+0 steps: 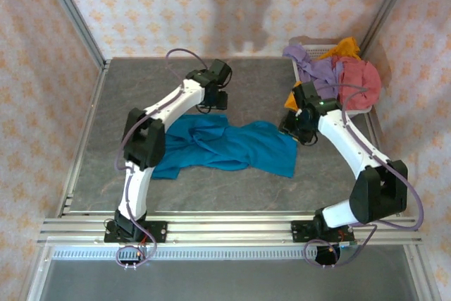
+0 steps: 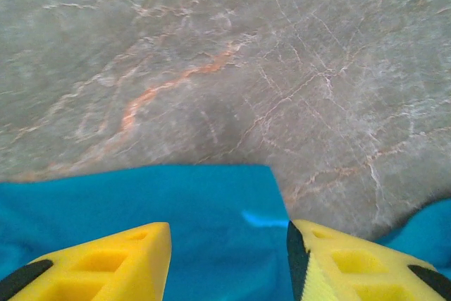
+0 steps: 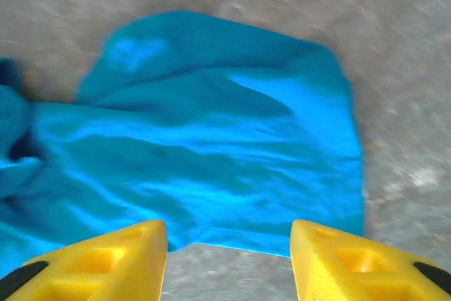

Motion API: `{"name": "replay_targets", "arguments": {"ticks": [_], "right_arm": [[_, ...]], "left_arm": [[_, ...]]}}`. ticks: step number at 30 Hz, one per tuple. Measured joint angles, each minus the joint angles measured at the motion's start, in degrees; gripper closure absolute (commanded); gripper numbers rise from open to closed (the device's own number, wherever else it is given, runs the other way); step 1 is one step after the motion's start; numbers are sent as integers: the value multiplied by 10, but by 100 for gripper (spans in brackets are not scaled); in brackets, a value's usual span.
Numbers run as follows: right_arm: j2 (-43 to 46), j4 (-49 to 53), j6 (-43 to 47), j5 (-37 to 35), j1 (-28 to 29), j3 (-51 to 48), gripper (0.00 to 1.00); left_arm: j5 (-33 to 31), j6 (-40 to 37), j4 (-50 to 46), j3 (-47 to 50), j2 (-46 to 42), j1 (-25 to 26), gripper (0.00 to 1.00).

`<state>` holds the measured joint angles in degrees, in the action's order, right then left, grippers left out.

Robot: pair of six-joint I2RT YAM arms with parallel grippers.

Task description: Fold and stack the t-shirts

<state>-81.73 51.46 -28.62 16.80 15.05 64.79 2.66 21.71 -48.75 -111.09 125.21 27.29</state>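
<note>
A teal-blue t-shirt (image 1: 225, 147) lies crumpled and spread across the middle of the table. My left gripper (image 1: 213, 106) hovers at its far edge, open, with the cloth's corner (image 2: 211, 209) under and between its yellow fingers (image 2: 106, 262). My right gripper (image 1: 292, 128) stands open at the shirt's right end, and the shirt (image 3: 211, 146) stretches out past its yellow fingers (image 3: 352, 262), with bare table between them. The lavender (image 1: 313, 68), orange-yellow (image 1: 345, 47) and dusty red (image 1: 359, 82) t-shirts are heaped at the back right.
A white basket (image 1: 356, 112) at the back right corner holds the heaped shirts. The table is grey marbled stone (image 1: 134, 86) with metal rails (image 1: 232, 229) along its near edge and patterned walls around.
</note>
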Motion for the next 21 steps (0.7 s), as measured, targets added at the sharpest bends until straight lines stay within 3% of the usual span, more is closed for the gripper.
{"name": "replay_targets", "arguments": {"ticks": [8, 21], "right_arm": [[7, 1, -52, -10, 7, -160, 60], [41, -36, -82, 2, 8, -214, 58]], "left_arm": [[1, 0, -26, -39, 34, 0, 49], [14, -9, -57, -110, 132, 1, 53]]}}
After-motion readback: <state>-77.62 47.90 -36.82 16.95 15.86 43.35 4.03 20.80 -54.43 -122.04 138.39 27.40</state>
